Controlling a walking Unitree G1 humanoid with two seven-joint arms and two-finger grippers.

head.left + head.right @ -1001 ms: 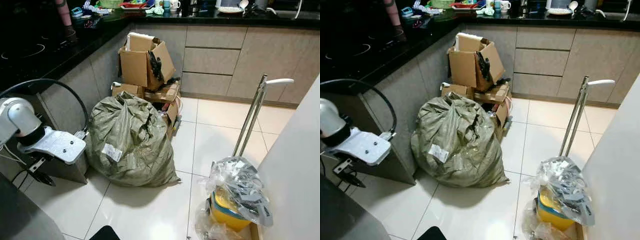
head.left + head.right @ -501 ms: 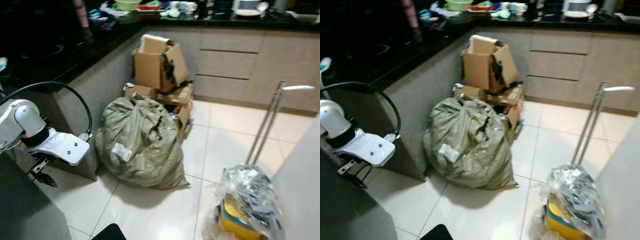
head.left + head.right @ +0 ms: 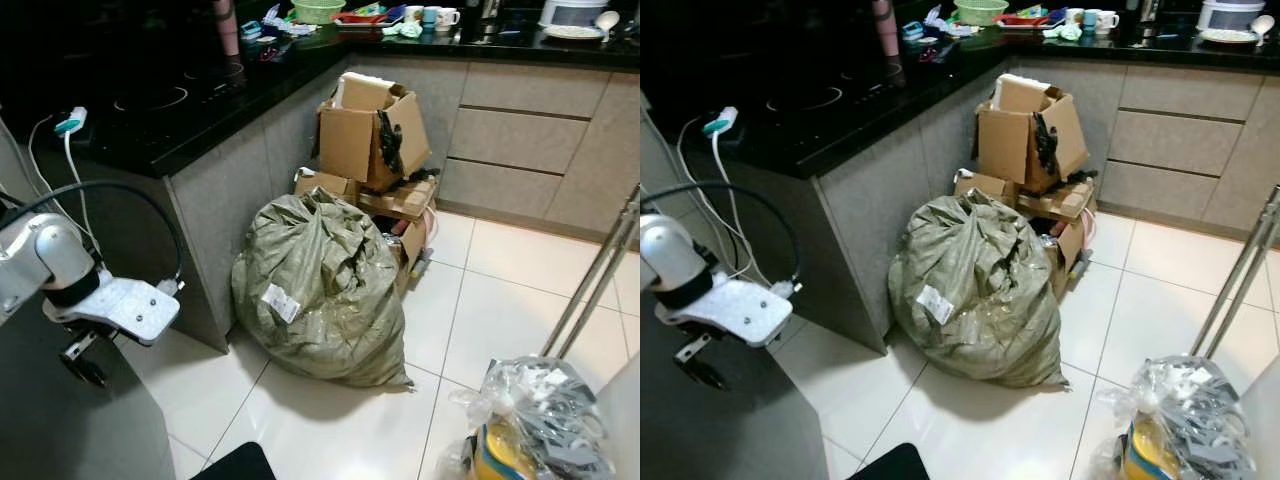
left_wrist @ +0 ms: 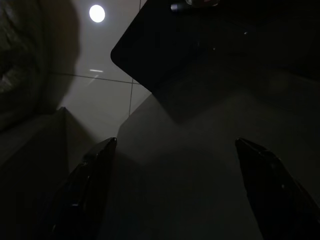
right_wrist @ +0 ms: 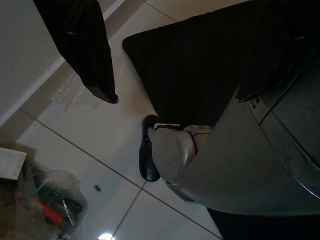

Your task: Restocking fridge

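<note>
1. The left gripper (image 4: 175,165) has its fingers (image 4: 87,185) spread, holding nothing, low beside the counter (image 3: 200,130).
2. The right gripper (image 5: 175,65) hangs spread over white floor (image 5: 115,140).
3. A green sack (image 3: 320,290) sits below cardboard boxes (image 3: 370,140).

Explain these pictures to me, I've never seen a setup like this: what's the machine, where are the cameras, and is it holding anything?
It is a walking humanoid robot in a kitchen. Two pictures come from cameras in its head, looking down at the tiled floor. There lie a stuffed green sack, cardboard boxes behind it, and a plastic-wrapped yellow bucket. The silver left arm hangs beside the dark counter. The other two pictures come from wrist cameras: the left gripper and right gripper are both open and hold nothing.
</note>
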